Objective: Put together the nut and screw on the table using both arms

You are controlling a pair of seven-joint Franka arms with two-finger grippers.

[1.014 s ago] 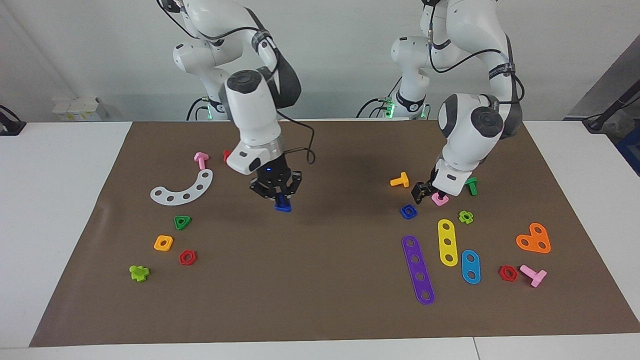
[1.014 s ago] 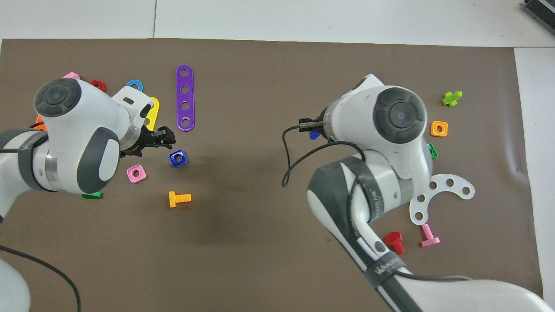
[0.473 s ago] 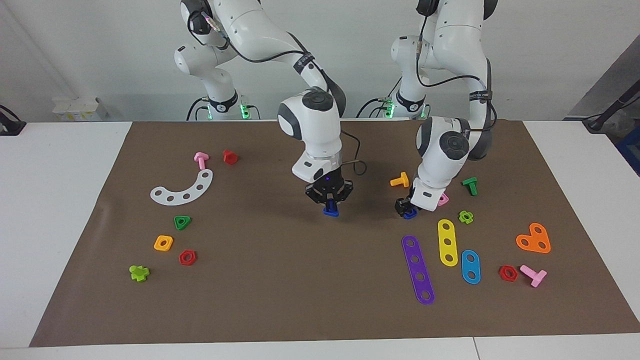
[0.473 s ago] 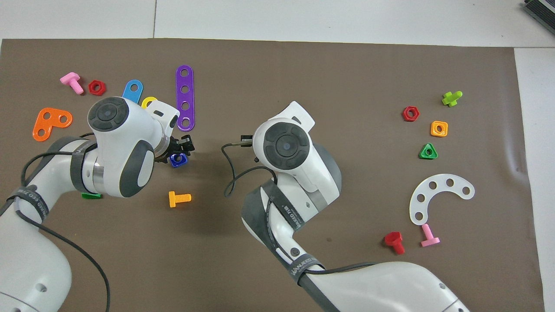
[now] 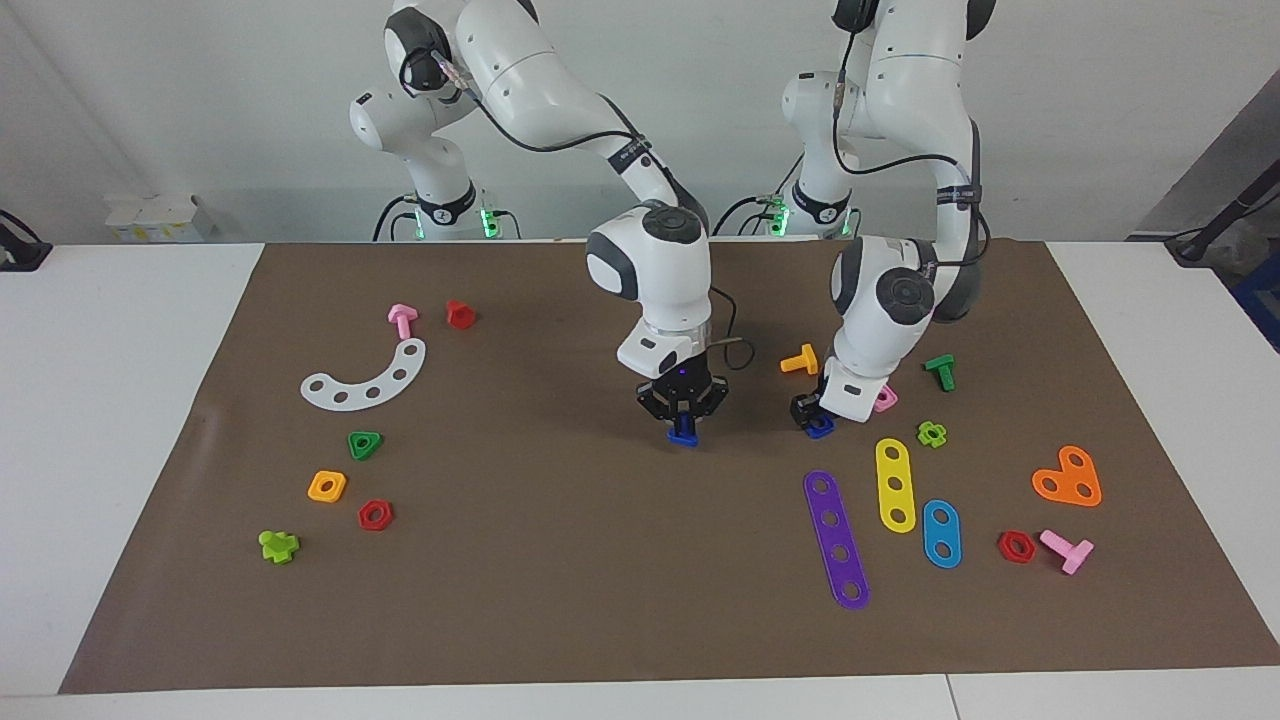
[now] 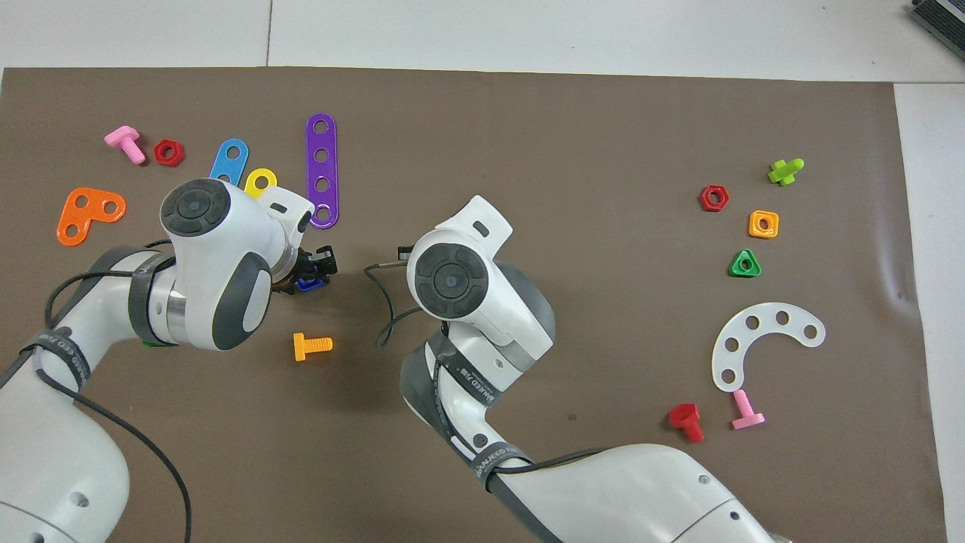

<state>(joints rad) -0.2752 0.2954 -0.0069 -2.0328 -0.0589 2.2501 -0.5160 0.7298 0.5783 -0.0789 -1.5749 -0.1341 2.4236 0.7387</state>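
Observation:
The blue nut (image 5: 820,428) lies on the brown mat of the table (image 5: 560,560), toward the left arm's end. My left gripper (image 5: 812,420) is down on the mat with its fingers closing on the nut, of which only a blue sliver (image 6: 307,285) shows in the overhead view. My right gripper (image 5: 683,422) hangs over the middle of the mat, shut on the blue screw (image 5: 683,434), which points down just above the mat. In the overhead view the right arm's wrist (image 6: 452,275) hides that gripper and the screw.
An orange screw (image 5: 799,361), a pink nut (image 5: 885,400) and a green screw (image 5: 941,371) lie close around the left gripper. Purple (image 5: 836,538), yellow (image 5: 895,484) and blue (image 5: 941,533) strips lie farther from the robots. A white curved strip (image 5: 366,378) and small nuts lie toward the right arm's end.
The right arm has carried the blue screw toward the left arm's end, to the mat's middle. The left gripper has come down over the blue nut and is closing on it.

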